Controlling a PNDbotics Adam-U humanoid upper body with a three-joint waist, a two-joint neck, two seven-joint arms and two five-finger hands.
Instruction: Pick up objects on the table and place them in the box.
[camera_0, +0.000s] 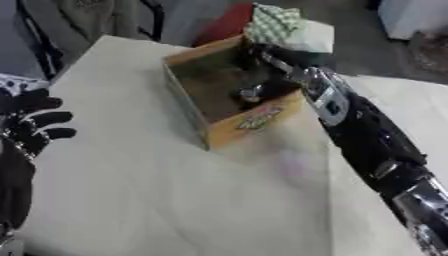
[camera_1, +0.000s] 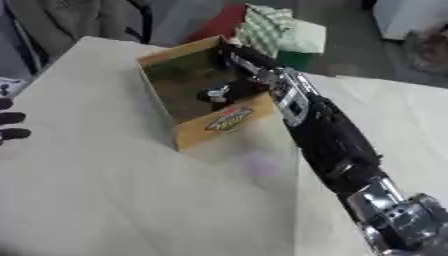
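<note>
Box (camera_0: 229, 127) sits open-topped mid-worktop (camera_0: 157, 200), with the right hand (camera_1: 234, 90) reaching down inside it, likely at the drop-off point for an object. Its fingers can be made out in the dark interior, spread open. Left hand (camera_0: 31, 127) idles at the left edge, fingers relaxed, empty.
</note>
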